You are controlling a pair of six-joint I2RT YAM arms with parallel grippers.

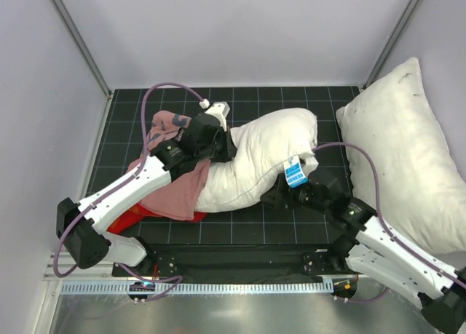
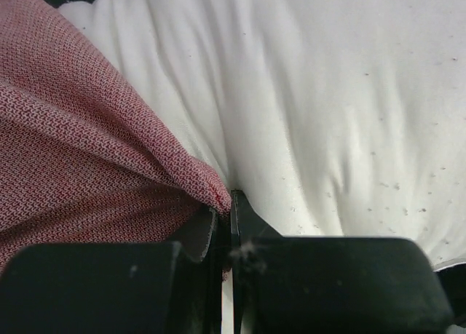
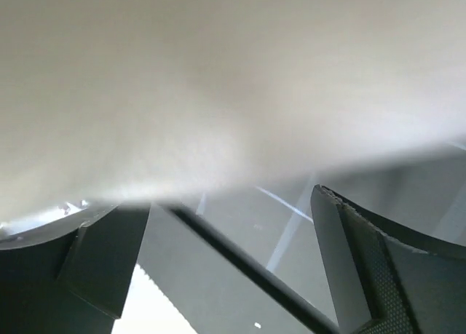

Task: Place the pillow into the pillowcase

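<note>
- Pillow [image 1: 262,152]: plump and white, lying mid-scene, bent into a curve. Its right end rises toward the far right and its left end runs near-left. Fine dark specks dot the cloth up close.
- Pillowcase [image 1: 175,192]: crumpled at the left, touching the pillow and draped over its left end. The faded pink side faces up, with bright red showing at the near-left edge.

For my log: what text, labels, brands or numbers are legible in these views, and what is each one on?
Nothing can be read in any view.
Blue and white tag at the corner of the pillow: it carries print, but too small to read.
Pillowcase: no lettering shows on it.
Left and right wrist views: fabric and mat only, no text.
</note>
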